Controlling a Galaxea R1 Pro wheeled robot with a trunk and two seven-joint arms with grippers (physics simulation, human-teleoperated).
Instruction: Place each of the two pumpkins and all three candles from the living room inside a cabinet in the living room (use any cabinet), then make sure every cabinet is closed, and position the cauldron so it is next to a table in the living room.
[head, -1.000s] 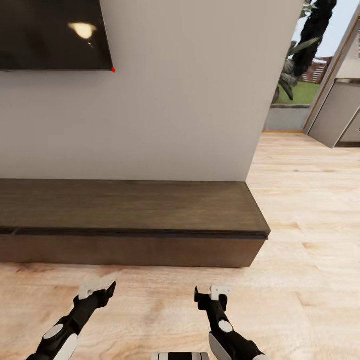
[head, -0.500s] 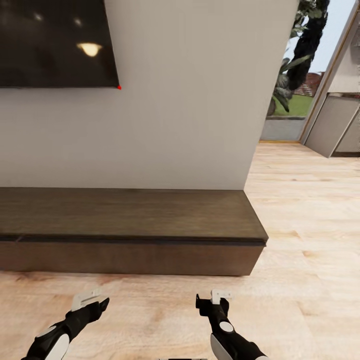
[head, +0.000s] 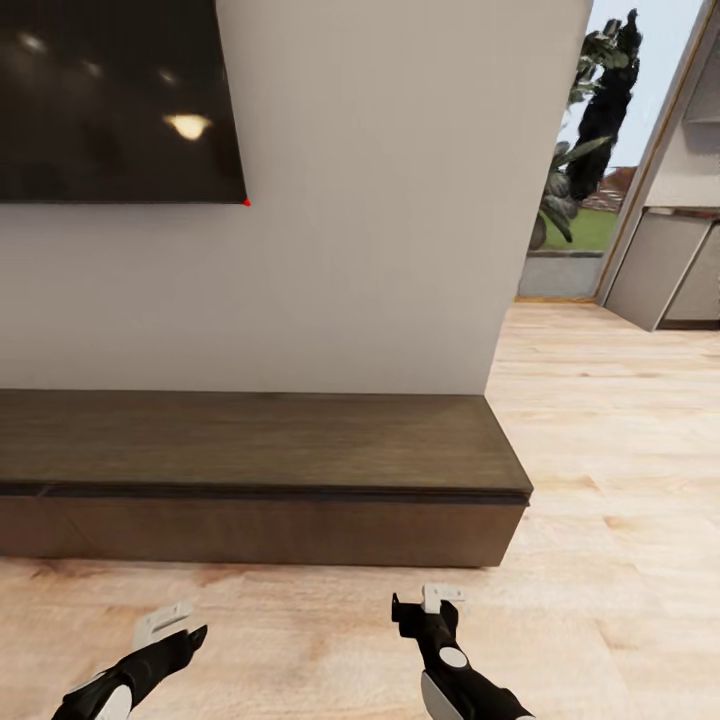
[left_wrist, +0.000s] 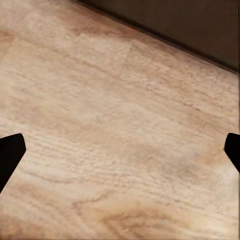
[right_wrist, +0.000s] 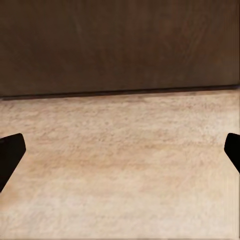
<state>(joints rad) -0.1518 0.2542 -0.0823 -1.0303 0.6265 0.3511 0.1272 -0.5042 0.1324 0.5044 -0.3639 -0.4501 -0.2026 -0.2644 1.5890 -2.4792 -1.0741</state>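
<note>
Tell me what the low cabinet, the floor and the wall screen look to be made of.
Cabinet: dark brown wood or wood veneer, matte, with grain streaks running along the top. Floor: pale wood planks or laminate, with visible board seams and knot swirls in the wrist views. Screen: glossy black glass or plastic, since it mirrors ceiling lights. As a simulator render, these are looks only.

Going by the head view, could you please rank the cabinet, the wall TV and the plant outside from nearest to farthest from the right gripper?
From the right gripper:
1. Cabinet, directly ahead, low against the wall.
2. Wall TV, up and to the left, above the cabinet.
3. Plant, outdoors, beyond the wall's right edge.
</note>
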